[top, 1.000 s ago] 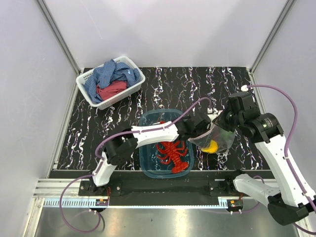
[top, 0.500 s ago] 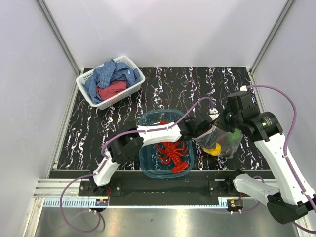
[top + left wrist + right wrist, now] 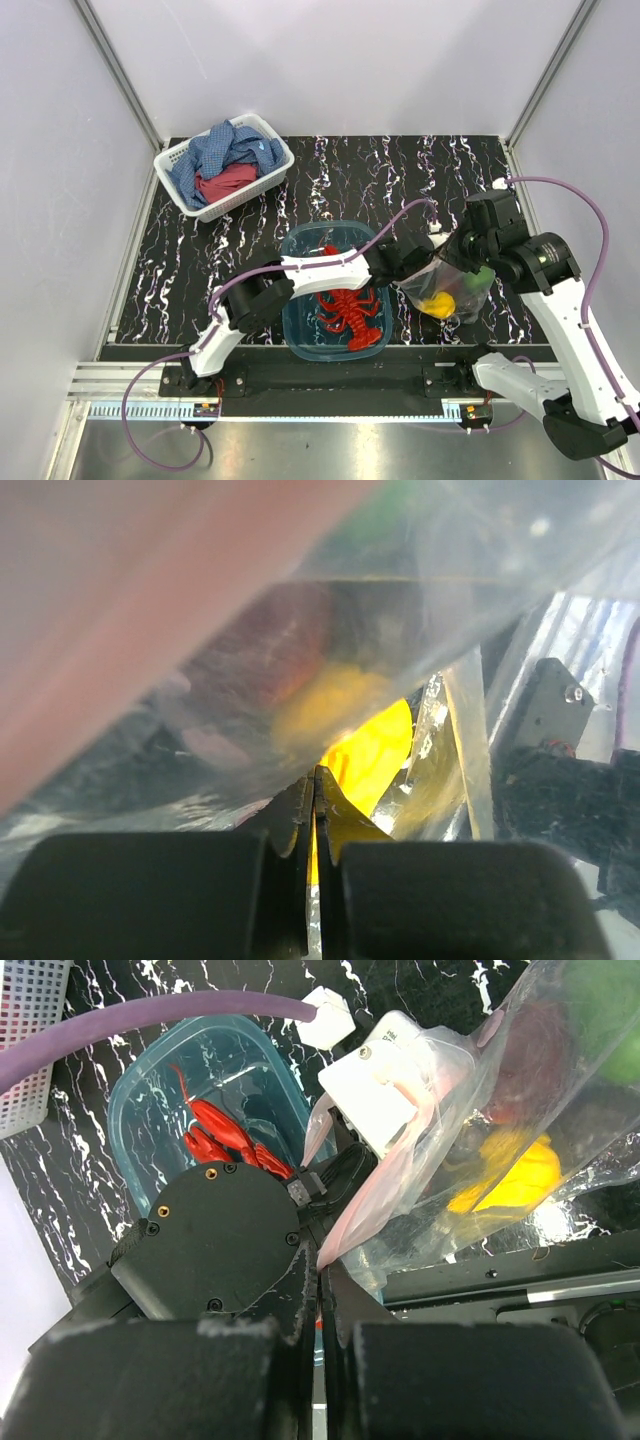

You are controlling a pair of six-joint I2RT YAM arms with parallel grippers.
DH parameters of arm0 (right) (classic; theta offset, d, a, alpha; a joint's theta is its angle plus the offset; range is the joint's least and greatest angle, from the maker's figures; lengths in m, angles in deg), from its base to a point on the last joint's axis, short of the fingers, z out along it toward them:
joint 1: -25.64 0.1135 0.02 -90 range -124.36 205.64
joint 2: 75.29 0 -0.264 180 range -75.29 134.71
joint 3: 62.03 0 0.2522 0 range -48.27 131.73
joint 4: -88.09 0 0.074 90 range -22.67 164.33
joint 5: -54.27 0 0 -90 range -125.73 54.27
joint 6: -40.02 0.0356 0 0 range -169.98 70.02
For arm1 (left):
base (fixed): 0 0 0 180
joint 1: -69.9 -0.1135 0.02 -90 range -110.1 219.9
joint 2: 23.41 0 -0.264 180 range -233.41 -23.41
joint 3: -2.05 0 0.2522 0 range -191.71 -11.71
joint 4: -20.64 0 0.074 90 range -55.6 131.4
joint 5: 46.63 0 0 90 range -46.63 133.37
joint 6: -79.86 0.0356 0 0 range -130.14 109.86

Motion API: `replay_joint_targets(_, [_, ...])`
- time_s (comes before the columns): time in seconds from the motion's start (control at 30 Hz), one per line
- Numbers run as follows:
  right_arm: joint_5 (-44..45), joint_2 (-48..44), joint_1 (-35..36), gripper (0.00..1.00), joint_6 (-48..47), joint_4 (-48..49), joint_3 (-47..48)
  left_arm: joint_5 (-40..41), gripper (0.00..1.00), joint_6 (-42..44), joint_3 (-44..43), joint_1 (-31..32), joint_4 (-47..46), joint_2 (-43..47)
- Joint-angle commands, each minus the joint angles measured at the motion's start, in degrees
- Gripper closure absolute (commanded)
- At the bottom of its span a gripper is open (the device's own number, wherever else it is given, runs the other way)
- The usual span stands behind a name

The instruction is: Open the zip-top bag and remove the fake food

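zip-top bag (image 3: 447, 284) held just right of tub (image 3: 304, 340), mouth between claws | left gripper (image 3: 314, 776) shut, tips past tub-side lip | right gripper (image 3: 320, 1266) clamped on pink zip strip (image 3: 398, 1175), far side | yellow fruit (image 3: 436, 303) inside, below

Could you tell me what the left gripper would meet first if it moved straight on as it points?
The left gripper points at the zip-top bag, so its film comes first; just beyond, probably the yellow fruit inside, though depth is unclear.
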Motion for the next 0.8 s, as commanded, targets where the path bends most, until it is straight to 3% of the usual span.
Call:
replay_joint_targets(0.0, [-1.0,-3.1,0.3,1.00,0.6,5.0,2.1,3.1,1.00,0.3,-0.2,0.0,4.9,-0.1])
replay_joint_targets(0.07, [-1.0,-3.1,0.4,1.00,0.0,4.5,2.4,1.2,1.00,0.6,-0.4,0.0,5.2,0.2])
replay_joint_targets(0.23, [-1.4,-3.1,0.3,1.00,1.3,3.6,3.3,-1.3,0.55,2.0,4.7,0.5,5.4,1.2])
replay_joint_targets(0.3, [-2.1,-3.7,0.3,1.00,3.4,3.8,2.0,-0.1,0.45,1.9,7.6,1.1,4.2,0.9])
replay_joint_targets(0.57, [-2.8,-10.0,0.3,1.00,8.0,4.5,-10.7,4.6,0.42,1.9,5.1,3.5,3.3,-5.3])
replay_joint_targets(0.77, [-0.7,-12.6,0.4,1.00,8.2,0.8,-10.4,11.2,0.38,2.0,5.2,4.5,4.4,-8.2])
